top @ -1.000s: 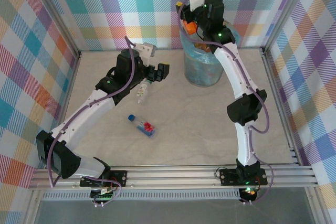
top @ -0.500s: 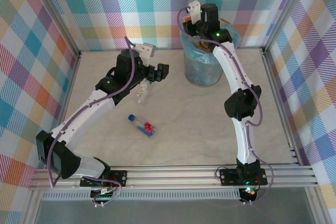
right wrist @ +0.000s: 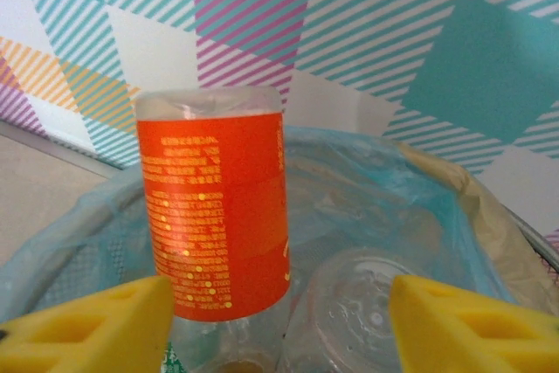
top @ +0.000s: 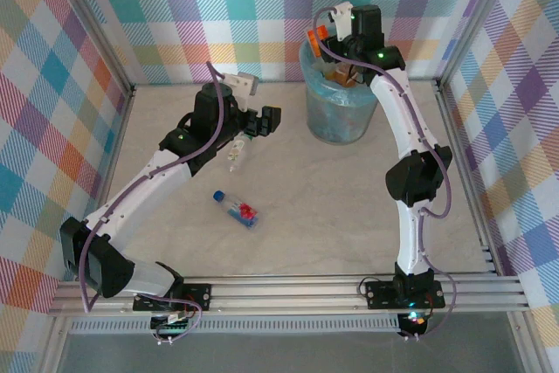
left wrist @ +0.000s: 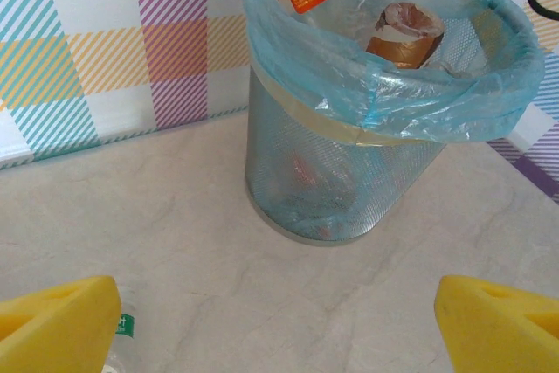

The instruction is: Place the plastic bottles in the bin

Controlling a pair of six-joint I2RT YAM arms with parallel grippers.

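Plaid walls in pink, teal and yellow on three sides; pale marbled tabletop (top: 349, 216) as work surface.

Item 1, 10 o'clock of table centre: clear bottle (top: 235, 157), lying flat, white and green label, directly beneath left gripper (top: 262, 121). Gripper spread wide, nothing between the yellow pads (left wrist: 57, 321); probably posed for a descent onto this bottle. From left wrist, merely a corner of the label beside one pad, the rest cut off by the lower edge.

Item 2, 8 o'clock: blue-capped bottle (top: 237, 210), red label, lying flat, well apart from both grippers; not yet binned.

Item 3, 1 o'clock: bin (top: 336, 120), grey mesh, blue liner (left wrist: 437, 102) folded over the rim. From above, contents a blur. From left wrist, brown bottle (left wrist: 403, 34) heaped near rim level and further shapes behind the mesh; likely quite full.

Item 4, bin's 10 o'clock rim: orange-labelled bottle (top: 314, 42), poking up above the liner.

Item 5, over the bin mouth: right gripper (right wrist: 279, 329), held there presumably for a drop. From above, finger spacing too small to judge. From right wrist, pads far apart, wide gap along one side of the orange-labelled bottle, the other pad at most brushing the label's lower corner: released, not clamped. Bottle resting on the heap or mid-fall: cannot tell.
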